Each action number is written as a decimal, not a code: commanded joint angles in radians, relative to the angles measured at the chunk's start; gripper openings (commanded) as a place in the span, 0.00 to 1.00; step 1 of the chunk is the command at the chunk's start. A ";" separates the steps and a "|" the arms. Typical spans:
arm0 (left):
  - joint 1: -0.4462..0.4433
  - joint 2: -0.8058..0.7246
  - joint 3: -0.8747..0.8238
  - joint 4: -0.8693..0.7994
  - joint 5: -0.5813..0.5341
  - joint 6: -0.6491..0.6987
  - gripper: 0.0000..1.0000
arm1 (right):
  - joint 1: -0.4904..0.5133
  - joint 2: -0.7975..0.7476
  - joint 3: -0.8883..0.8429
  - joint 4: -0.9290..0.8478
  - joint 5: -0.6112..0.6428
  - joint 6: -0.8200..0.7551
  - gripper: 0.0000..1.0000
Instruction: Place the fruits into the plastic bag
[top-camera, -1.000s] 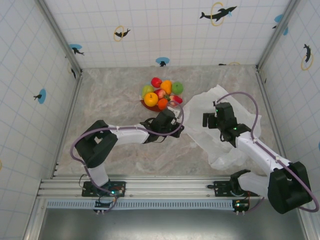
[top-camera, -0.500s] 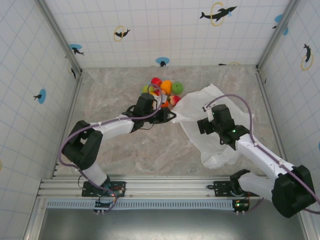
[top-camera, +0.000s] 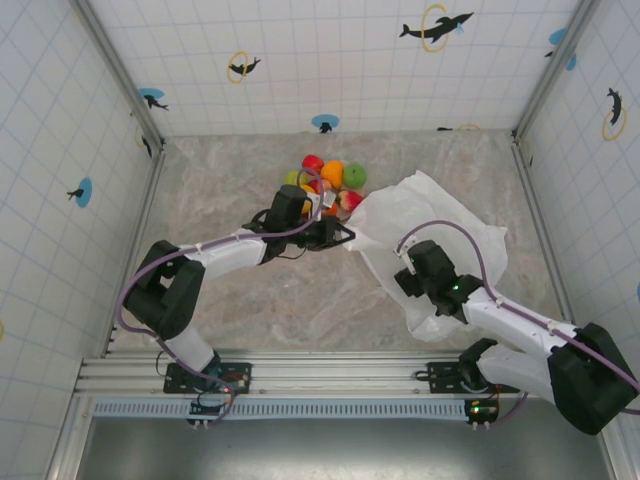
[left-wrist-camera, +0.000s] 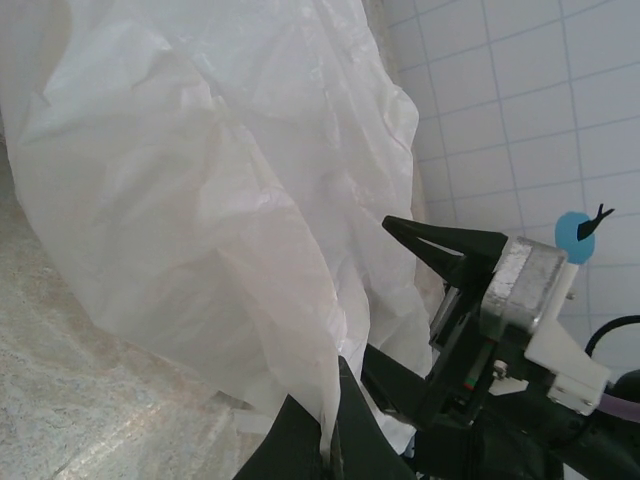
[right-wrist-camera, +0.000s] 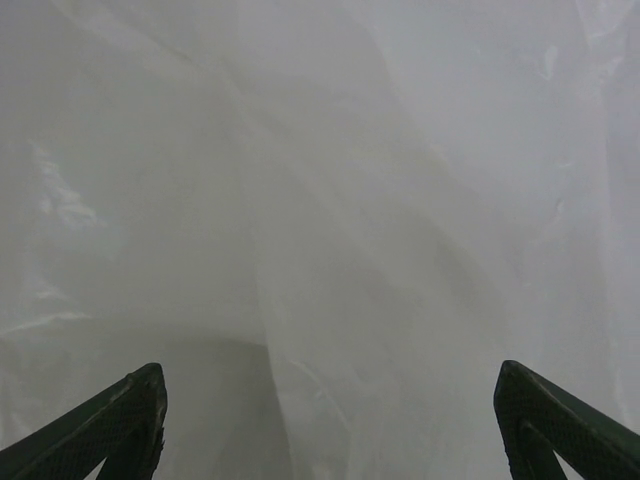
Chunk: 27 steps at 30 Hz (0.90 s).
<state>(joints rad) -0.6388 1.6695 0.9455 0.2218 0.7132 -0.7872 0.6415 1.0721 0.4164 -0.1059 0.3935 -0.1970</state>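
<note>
Left claw is clamped tight on an edge of the plastic bag, just beside the fruits piled at the far middle of the surface. Right claw stands wide apart over the bag's near part, gripping nothing.

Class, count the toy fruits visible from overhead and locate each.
About 8 visible: red apple at the back, orange right of it, green apple rightmost, yellow-green fruit leftmost, red fruit nearest the plastic bag, and a red, a yellow and an orange one partly hidden by the left gripper. The left gripper may hide more.
</note>
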 joint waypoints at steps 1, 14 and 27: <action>0.011 0.006 0.022 0.007 0.037 -0.008 0.00 | 0.004 0.001 -0.048 0.171 0.089 -0.039 0.83; 0.014 0.040 0.022 0.056 0.026 -0.039 0.13 | -0.027 0.062 -0.034 0.305 0.156 -0.020 0.13; 0.014 -0.247 -0.127 0.062 -0.333 0.154 0.98 | -0.278 0.089 0.348 -0.146 -0.289 0.490 0.00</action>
<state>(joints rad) -0.6327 1.5120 0.9012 0.2695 0.5186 -0.7120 0.3851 1.1358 0.6991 -0.1287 0.2501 0.1112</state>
